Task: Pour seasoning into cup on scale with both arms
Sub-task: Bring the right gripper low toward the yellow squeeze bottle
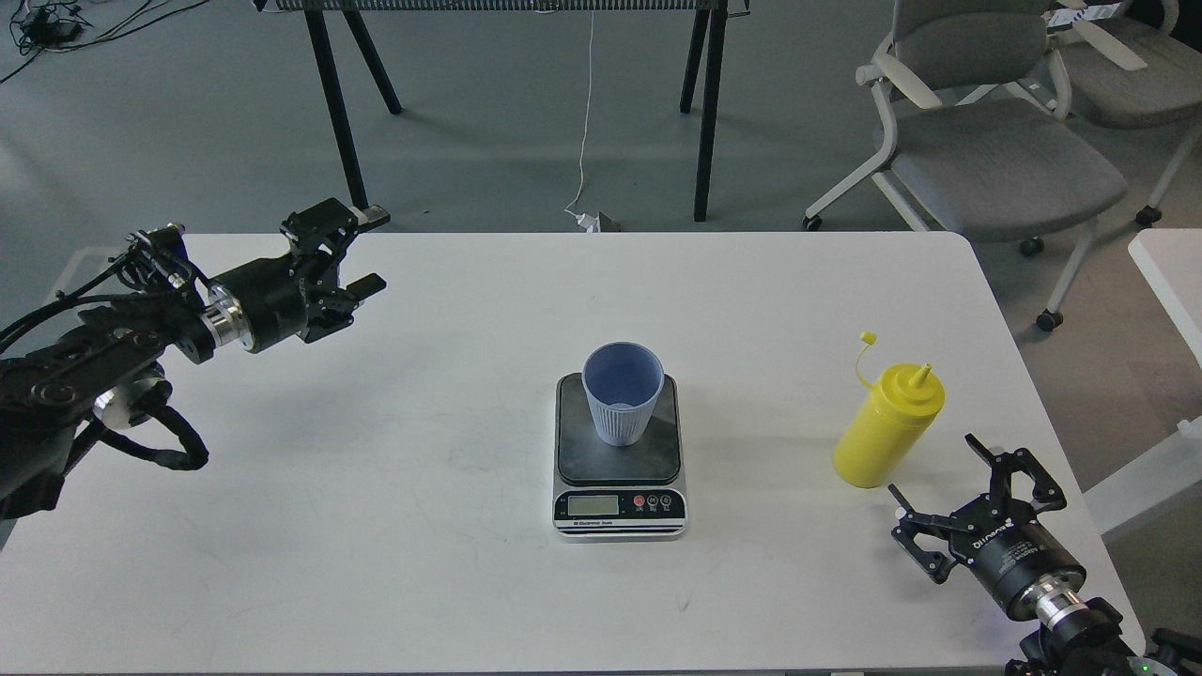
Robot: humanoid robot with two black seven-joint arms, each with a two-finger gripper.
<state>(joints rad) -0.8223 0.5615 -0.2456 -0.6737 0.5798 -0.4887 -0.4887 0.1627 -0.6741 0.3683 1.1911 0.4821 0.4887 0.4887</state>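
White counter (pixel 394 526) fills most of the view, its far edge running straight across and its right far corner rounded. At the left, the left hand (pixel 362 253) hangs above the counter near the far edge, fingers spread open and gripping nothing, with wide bare surface between it and the middle. In the middle stands the scale (pixel 620 457), well back from the near edge, its silver front and display facing the near side. The pale blue cup (pixel 621 392) stands upright on the dark weighing plate, toward its far half. Open counter lies on both sides of the scale. Further right, the yellow seasoning (pixel 888 426) bottle stands apart from the scale, tilted slightly in the view, its tethered cap off the nozzle. Just beside it, near the right edge, the right hand (pixel 948 488) is open and empty, fingers pointing toward the bottle without touching it.
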